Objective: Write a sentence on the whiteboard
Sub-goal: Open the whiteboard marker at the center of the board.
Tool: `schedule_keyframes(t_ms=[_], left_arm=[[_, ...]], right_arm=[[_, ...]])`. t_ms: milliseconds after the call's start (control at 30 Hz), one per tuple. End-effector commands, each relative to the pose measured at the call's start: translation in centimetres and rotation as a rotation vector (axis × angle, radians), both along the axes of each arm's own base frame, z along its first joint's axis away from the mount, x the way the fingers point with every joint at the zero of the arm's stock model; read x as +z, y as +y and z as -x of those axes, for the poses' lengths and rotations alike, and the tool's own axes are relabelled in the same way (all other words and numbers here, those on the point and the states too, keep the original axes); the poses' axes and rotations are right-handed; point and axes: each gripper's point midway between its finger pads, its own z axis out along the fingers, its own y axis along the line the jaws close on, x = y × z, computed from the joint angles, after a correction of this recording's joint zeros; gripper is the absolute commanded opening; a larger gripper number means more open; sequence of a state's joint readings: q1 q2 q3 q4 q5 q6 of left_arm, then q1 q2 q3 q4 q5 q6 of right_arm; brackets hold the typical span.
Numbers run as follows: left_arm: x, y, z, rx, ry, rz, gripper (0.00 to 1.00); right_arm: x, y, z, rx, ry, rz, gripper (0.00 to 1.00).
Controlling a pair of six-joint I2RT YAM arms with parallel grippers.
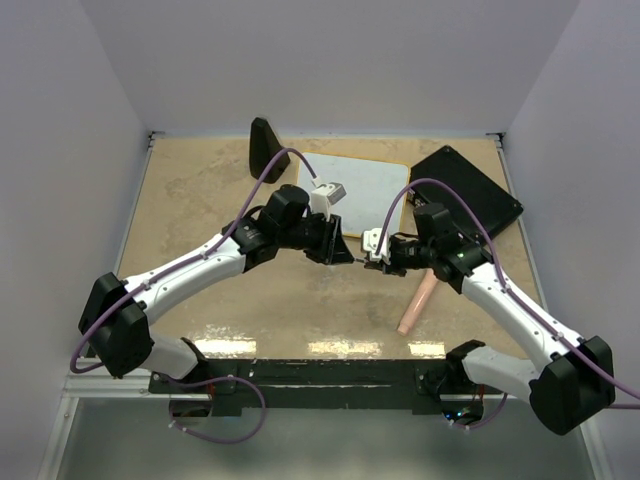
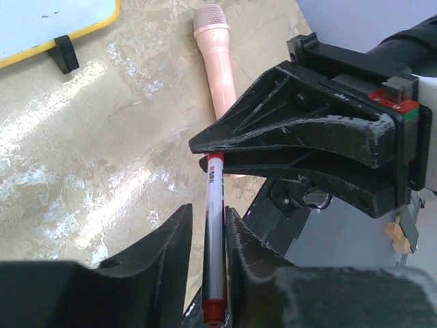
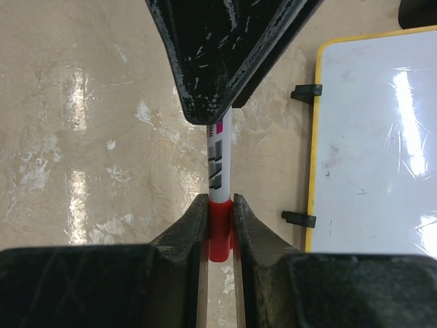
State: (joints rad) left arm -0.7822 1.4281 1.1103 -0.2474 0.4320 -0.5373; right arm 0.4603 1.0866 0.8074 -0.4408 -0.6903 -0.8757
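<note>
Well, the whiteboard (image 1: pixel 375 185) lies at the far middle of the table (image 1: pixel 200 200). It is one glossy white board with a thin yellow rim and rounded corners, and its face shows glare and a few faint grey smudges. Two small black feet (image 3: pixel 306 91) stick out from the edge facing the grippers. On one side, just beside it, stands one black wedge (image 1: pixel 265 150); on the other lies one flat black slab (image 1: pixel 468 190). In front of the board the two grippers meet tip to tip, sharing one marker (image 3: pixel 218 160). The right gripper (image 3: pixel 218 205) is clamped on its red cap (image 3: pixel 218 236). The left gripper (image 2: pixel 208 215) has its jaws drawn narrow about the white barrel; whether they pinch it I cannot tell. One pink, mic-shaped stick (image 1: pixel 417 303) lies on the table near the right arm.
</note>
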Motion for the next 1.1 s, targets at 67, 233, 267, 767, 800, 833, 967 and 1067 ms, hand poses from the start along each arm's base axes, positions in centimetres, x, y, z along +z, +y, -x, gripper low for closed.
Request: schedule_keyframes(t_ms=[67,233,267,767,800,833,967,1067], left_arm=[[2.0,-1.1,-0.3,-0.026,-0.059,0.068,0.22],[1.9,-1.2,-0.3,-0.034,-0.077,0.084,0.06],[1.9,-1.2,-0.1,-0.041,-0.078,0.088,0.0],[2.3,1.9,1.2,-0.002,-0.315,0.203,0.0],[2.6,2.0,1.3,-0.004,-0.335,0.216,0.0],[2.5,2.1,1.3,-0.015,-0.355,0.215,0.0],[1.8,2.0,2.1,-0.062,-0.386,0.234,0.0],[1.8,1.4,2.1,-0.086,-0.384,0.249,0.0]], right_arm=[[0.8,0.7,0.0,0.023,-0.008,-0.026,0.0],[0.8,0.7,0.2,0.027,-0.002,-0.031,0.0],[1.0,0.8,0.2,0.028,0.002,-0.036,0.0],[2.6,1.0,1.1,0.052,0.077,-0.135,0.5],[2.7,1.1,1.7,0.075,0.088,-0.144,0.52],[2.8,1.2,1.9,0.09,0.092,-0.149,0.54],[2.3,1.6,2.8,0.14,0.129,-0.166,0.56],[2.0,1.9,3.1,0.158,0.161,-0.173,0.55]])
